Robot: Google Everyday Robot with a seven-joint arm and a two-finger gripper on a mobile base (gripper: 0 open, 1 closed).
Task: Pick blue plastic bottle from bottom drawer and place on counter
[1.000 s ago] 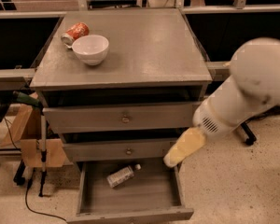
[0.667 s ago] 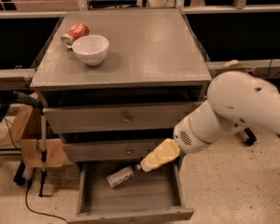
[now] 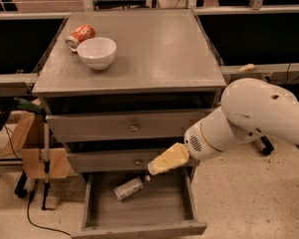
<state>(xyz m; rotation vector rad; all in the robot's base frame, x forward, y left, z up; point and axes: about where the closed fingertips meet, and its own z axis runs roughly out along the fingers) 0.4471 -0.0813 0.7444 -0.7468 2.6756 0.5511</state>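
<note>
The bottom drawer (image 3: pixel 154 208) is standing pulled out at the foot of the cabinet, its plain grey interior exposed. The blue plastic bottle (image 3: pixel 128 188) is lying on its side on the drawer floor, left of centre, with its small white cap pointing up and to the right. The cream-coloured gripper (image 3: pixel 153 168) is hanging over the back of the open drawer at the end of the white arm (image 3: pixel 249 116), which is reaching in from the right. Its tip is sitting just beside the bottle's cap; contact cannot be resolved. Gripper state: cannot tell whether it is released or clenched. The bottle is resting on the drawer floor, not lifted. Above, the top drawer (image 3: pixel 99 128) and middle drawer (image 3: pixel 99 161) are each showing a small brass knob at centre. The counter (image 3: pixel 159 49) is carrying a white bowl (image 3: pixel 96 52) on its left side, with an orange-red soda can (image 3: pixel 80 35) lying on its side just behind the bowl; touching or not, cannot tell. A cardboard box (image 3: pixel 32 148) is standing on the floor left of the cabinet.
</note>
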